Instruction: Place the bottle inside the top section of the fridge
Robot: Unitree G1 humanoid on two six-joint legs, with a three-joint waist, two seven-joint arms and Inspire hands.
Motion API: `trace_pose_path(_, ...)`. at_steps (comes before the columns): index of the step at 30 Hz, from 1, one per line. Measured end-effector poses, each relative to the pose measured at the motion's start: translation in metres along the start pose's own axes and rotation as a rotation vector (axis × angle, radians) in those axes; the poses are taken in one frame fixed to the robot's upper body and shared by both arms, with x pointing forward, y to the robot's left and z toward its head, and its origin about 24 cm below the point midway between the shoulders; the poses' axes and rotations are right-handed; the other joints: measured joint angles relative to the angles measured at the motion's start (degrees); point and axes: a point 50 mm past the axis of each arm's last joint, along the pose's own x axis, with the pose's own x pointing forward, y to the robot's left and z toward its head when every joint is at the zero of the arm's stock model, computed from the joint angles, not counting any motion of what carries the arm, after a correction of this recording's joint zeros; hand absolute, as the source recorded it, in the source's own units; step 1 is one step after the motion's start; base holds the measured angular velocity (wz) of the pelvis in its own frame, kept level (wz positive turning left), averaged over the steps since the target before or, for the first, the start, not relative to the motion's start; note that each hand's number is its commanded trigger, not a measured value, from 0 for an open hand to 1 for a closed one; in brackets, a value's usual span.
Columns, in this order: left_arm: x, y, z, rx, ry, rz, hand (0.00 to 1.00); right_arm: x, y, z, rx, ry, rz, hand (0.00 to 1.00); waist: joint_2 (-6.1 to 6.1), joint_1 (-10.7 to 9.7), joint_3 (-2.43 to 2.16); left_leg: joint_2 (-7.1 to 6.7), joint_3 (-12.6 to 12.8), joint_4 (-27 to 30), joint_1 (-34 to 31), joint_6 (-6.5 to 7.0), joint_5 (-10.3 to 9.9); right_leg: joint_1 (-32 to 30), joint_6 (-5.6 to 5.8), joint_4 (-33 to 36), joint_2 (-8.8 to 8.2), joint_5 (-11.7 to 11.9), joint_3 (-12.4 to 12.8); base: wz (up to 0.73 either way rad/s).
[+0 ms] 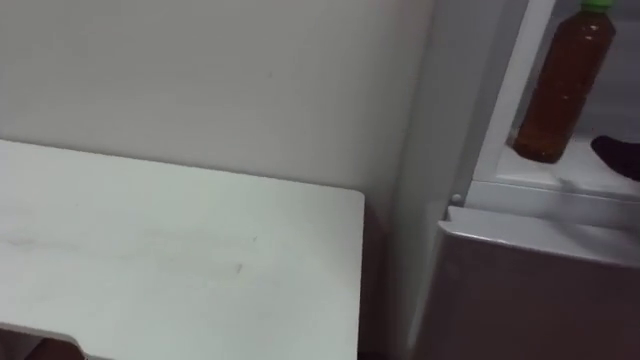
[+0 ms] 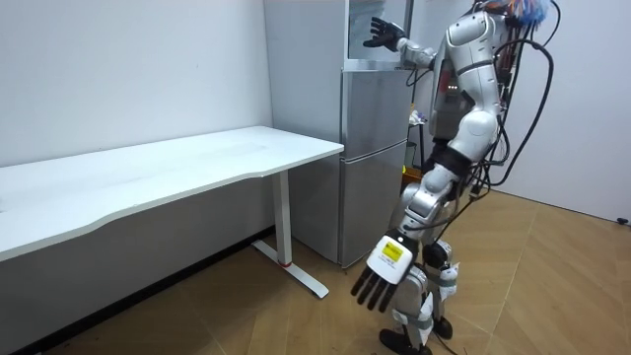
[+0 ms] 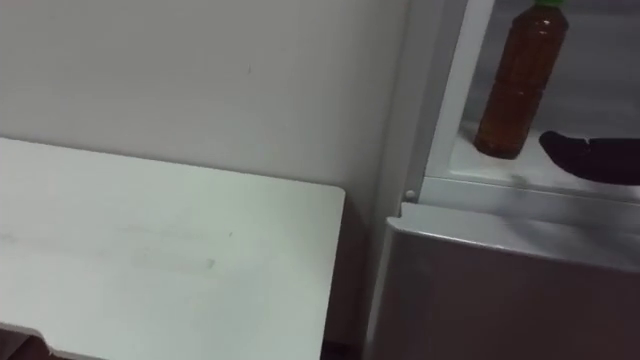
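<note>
Bottle [image 3: 516, 85] sits upright on the upper fridge shelf [image 3: 540, 172], right hand [image 3: 592, 156] splayed open just beside it; a sloppy pull-back could tip it. Left hand [image 2: 385, 271] dangles open.

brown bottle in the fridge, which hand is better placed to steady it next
Right: the right hand is at the white shelf beside the brown, green-capped plastic bottle; the left hand hangs open, low at its side.
</note>
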Motion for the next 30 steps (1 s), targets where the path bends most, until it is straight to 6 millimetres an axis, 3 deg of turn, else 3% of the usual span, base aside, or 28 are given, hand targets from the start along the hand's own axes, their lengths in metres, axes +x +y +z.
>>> trace_pose_path(7, 0.0, -0.004, 0.006, 0.061, -0.032, -0.007, 0.0, -0.013, -0.003, 0.011, 0.075, -0.067, 0.051, 0.0, 0.62, -1.1, 0.11, 0.03, 0.9, 0.1, 0.6, 0.33, -0.2, 0.3, 0.13, 0.2, -0.12, 0.1, 0.3, -0.07)
trace_pose_path(11, 0.0, -0.008, 0.007, 0.076, -0.044, -0.014, 0.0, -0.031, -0.002, 0.014, 0.162, -0.093, 0.099, 0.0, 0.99, -1.6, 0.18, 0.0, 1.0, 0.1, 0.8, 0.36, -0.2, 0.4, 0.15, 0.4, -0.23, 0.1, 0.6, -0.01)
trace_pose_path(16, 0.0, -0.015, 0.006, 0.094, -0.046, -0.028, 0.0, -0.047, 0.003, 0.002, 0.292, -0.029, 0.2, 0.0, 1.41, -2.2, 0.44, 0.04, 1.5, 0.1, 1.1, 0.45, -0.3, 0.3, 0.28, 0.8, -0.38, 0.0, 0.7, -0.03)
trace_pose_path(22, 0.0, -0.021, -0.005, 0.123, 0.003, -0.049, 0.0, -0.066, 0.008, -0.011, 0.501, 0.039, 0.295, 0.0, 2.1, -2.1, 0.03, 0.03, 3.1, 0.2, 1.8, 0.72, -0.4, 0.2, 0.59, 0.7, -0.53, -0.3, 1.7, -0.11)
trace_pose_path(28, 0.0, -0.03, -0.003, 0.126, -0.008, -0.073, 0.0, -0.083, 0.018, -0.022, 0.81, 0.062, 0.333, 0.0, 3.07, -1.5, 0.1, 0.3, 4.0, 0.5, 2.4, 0.82, -1.1, 0.0, 0.68, 0.8, -0.37, -0.4, 3.3, -0.1)
trace_pose_path(30, -0.002, -0.035, -0.003, 0.137, -0.019, -0.089, 0.0, -0.098, 0.019, -0.029, 0.904, 0.086, 0.333, 0.0, 3.37, -1.5, 0.04, 0.24, 4.0, 0.5, 2.4, 0.86, -1.2, -0.1, 0.81, 0.8, -0.38, -0.5, 3.4, 0.0)
